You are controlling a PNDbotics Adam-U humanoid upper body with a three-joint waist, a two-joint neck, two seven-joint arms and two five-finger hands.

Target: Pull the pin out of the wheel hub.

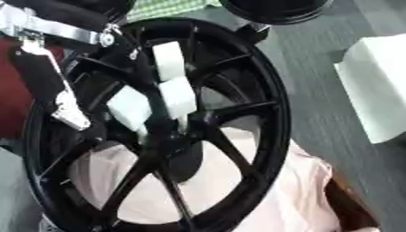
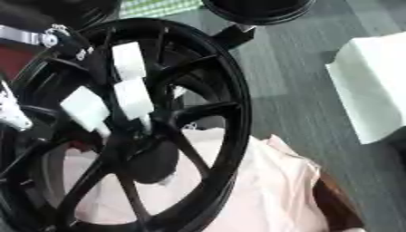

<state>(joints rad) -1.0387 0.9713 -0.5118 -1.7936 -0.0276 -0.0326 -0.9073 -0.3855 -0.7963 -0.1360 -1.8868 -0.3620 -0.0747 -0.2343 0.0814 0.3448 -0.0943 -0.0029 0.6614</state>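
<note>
A black spoked wheel (image 1: 262, 104) lies tilted on a pink cloth (image 1: 285, 195), its hub (image 1: 171, 136) near the middle of the left eye view. My left hand (image 1: 151, 77) reaches in from the upper left over the spokes. Its fingers (image 1: 178, 97) and thumb, tipped with white pads, are curled together right above the hub. They close on a short pale stub, the pin (image 2: 146, 123), most of which is hidden between the pads. My right hand shows in no view.
A white box (image 1: 377, 86) stands on the grey floor to the right. Another black wheel (image 1: 273, 9) lies at the top edge. A red surface (image 1: 9, 90) shows at the far left, behind my arm's silver bracket (image 1: 47, 27).
</note>
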